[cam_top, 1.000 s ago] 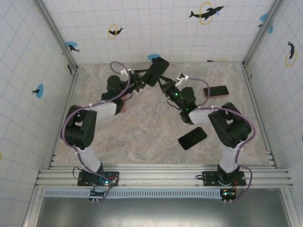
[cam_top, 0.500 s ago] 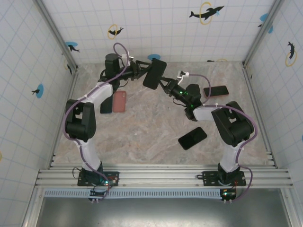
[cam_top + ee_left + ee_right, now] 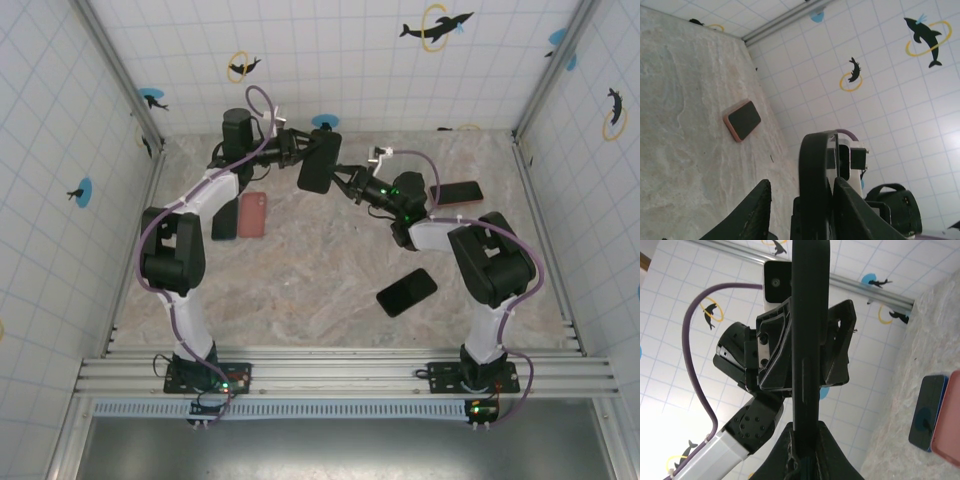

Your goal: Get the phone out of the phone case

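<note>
Up over the far part of the table (image 3: 330,250), the cased phone (image 3: 320,160) hangs in the air between the two arms, touching nothing below it. It is held roughly flat, its broad dark face tilted toward the top camera.

The right gripper (image 3: 348,180) is clenched on it. In the right wrist view the two fingers (image 3: 790,450) meet tight on the thin edge at the bottom, and the black slab runs straight up the picture from them.

The left gripper (image 3: 298,152) comes at the phone from the other side and straddles the opposite edge. In the left wrist view one finger (image 3: 847,205) lies right against the black rim, while the other finger (image 3: 757,212) stands off with a clear gap. These jaws sit partway apart around the phone, not pressed home on it. Whether the rim there is case or handset, I cannot tell.

On the table lie other phones: a pink phone (image 3: 252,213) just beside a dark phone (image 3: 225,222) at the left, a black phone (image 3: 407,291) nearer the bases, and a red-edged phone (image 3: 457,193) at the right.
</note>
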